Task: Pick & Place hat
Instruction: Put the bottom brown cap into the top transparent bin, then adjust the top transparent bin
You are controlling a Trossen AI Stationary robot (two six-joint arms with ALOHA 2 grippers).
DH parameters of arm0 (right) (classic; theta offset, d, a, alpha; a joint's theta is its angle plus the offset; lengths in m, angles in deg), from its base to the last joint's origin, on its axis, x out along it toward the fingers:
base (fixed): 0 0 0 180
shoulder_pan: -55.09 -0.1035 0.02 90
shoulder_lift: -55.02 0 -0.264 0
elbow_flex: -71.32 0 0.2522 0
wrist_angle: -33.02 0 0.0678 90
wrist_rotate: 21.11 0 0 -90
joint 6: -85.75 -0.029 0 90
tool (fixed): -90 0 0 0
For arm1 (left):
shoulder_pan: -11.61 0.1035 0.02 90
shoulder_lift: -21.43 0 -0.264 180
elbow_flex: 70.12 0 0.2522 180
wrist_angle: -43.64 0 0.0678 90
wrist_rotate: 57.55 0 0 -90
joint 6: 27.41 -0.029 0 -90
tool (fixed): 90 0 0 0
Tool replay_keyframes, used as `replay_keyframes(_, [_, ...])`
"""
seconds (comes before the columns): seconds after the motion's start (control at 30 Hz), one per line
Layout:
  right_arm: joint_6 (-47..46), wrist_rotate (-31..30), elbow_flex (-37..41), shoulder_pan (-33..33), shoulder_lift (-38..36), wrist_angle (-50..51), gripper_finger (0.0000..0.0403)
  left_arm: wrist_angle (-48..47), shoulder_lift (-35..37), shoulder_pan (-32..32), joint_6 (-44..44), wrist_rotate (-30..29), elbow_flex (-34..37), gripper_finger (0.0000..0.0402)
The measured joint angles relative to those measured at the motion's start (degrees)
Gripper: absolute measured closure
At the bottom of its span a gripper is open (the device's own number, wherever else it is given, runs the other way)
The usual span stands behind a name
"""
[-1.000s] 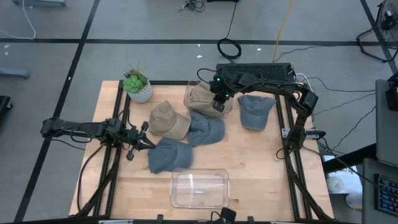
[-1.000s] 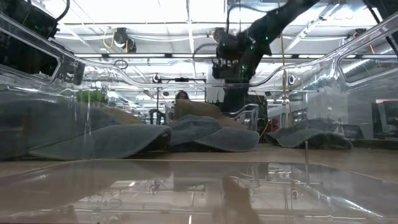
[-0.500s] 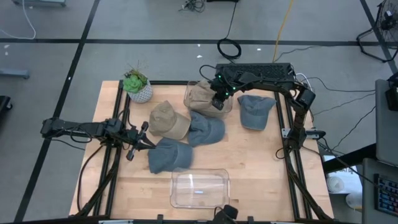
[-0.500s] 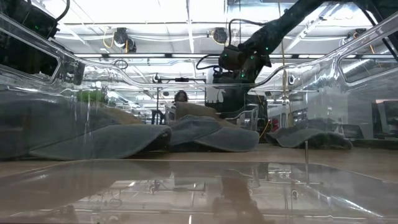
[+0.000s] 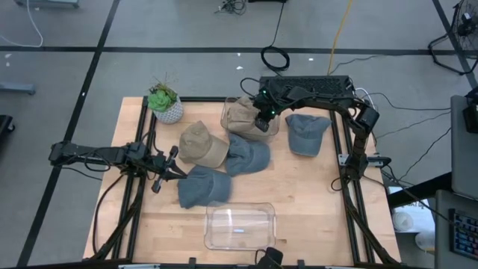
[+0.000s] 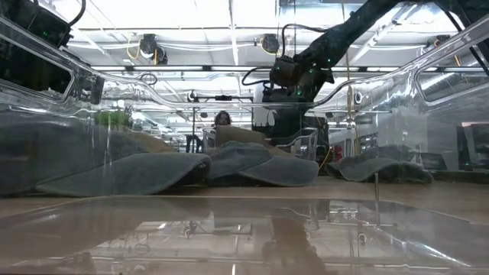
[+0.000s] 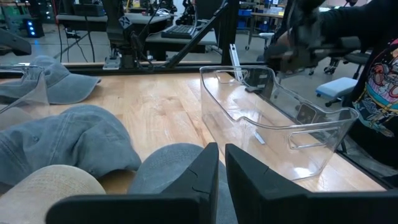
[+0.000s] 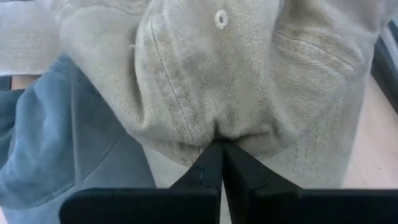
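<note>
Wooden table (image 5: 314,194) holds several caps. Right gripper (image 8: 221,149) pinches the tan hat (image 8: 236,74) inside the far clear bin (image 5: 228,112); lowering step underway. Next: lift clear. Left gripper (image 5: 173,168) waits, nearly closed, empty.

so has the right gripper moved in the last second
Yes. In the high view the right gripper stays over the clear bin holding the tan hat. In the low view it has dropped toward the bin's rim.
</note>
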Motion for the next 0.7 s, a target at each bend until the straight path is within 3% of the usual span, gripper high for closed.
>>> replay_keyframes(0.23, [-0.1,-1.3,0.1,-2.2,-6.3,-0.8,0.0403,0.0,0.0,0.0,0.0,0.0,0.0,0.0364])
replay_keyframes(0.5, [-0.3,-1.0,0.0,-8.1,-11.8,13.3,0.0403,0.0,0.0,0.0,0.0,0.0,0.0,0.0364])
replay_keyframes(0.7, [0.6,-1.0,2.2,-13.6,-12.9,17.2,0.0403,0.0,0.0,0.0,0.0,0.0,0.0,0.0364])
